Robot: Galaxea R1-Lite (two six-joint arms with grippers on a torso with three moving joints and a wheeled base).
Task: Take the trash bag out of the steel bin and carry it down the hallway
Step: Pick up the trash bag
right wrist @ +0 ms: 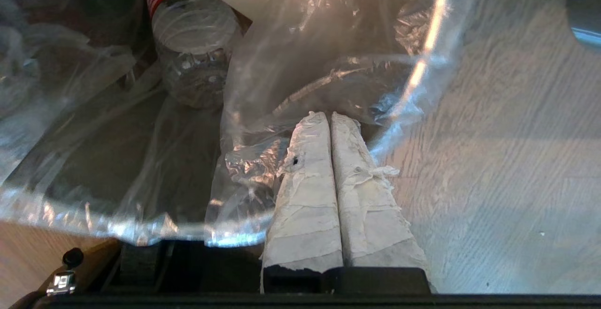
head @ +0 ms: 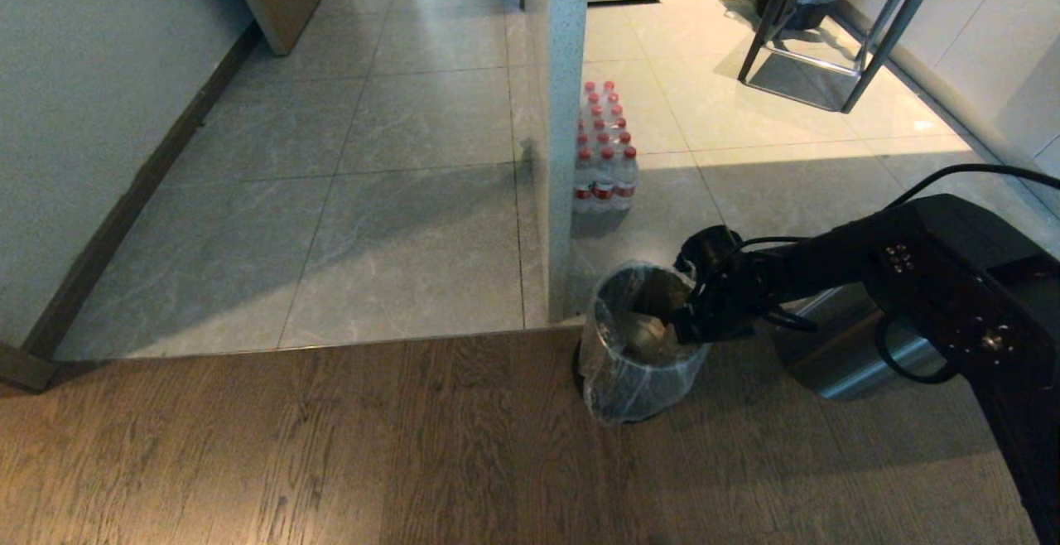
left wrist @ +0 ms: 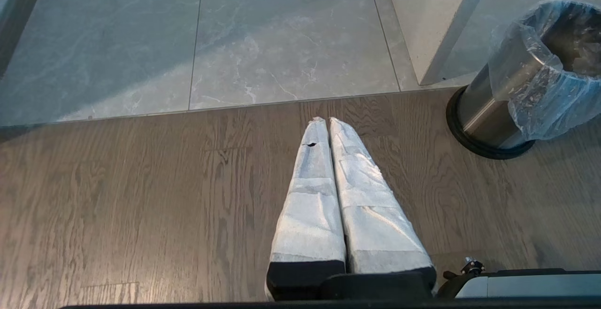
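Observation:
The steel bin [head: 629, 388] stands on the wood floor at the foot of a pillar. It is lined with the clear trash bag [head: 609, 363], whose film folds over the rim. My right gripper [head: 675, 321] is at the bin's right rim, fingers pressed together with bunched bag film [right wrist: 249, 168] gathered against them. The right gripper [right wrist: 328, 114] is shut on that rim film. A clear bottle with a red label [right wrist: 192, 50] lies inside the bag. My left gripper [left wrist: 327, 120] hangs shut and empty over the wood floor, left of the bin [left wrist: 488, 112]. The hallway [head: 397, 197] with grey tiles runs ahead on the left.
A shrink-wrapped pack of red-capped bottles [head: 603, 160] stands behind the bin beside the white pillar [head: 559, 114]. A second steel cylinder [head: 836, 354] sits under my right arm. Dark metal stand legs [head: 828, 40] are at the far right. A dark baseboard [head: 124, 197] lines the left wall.

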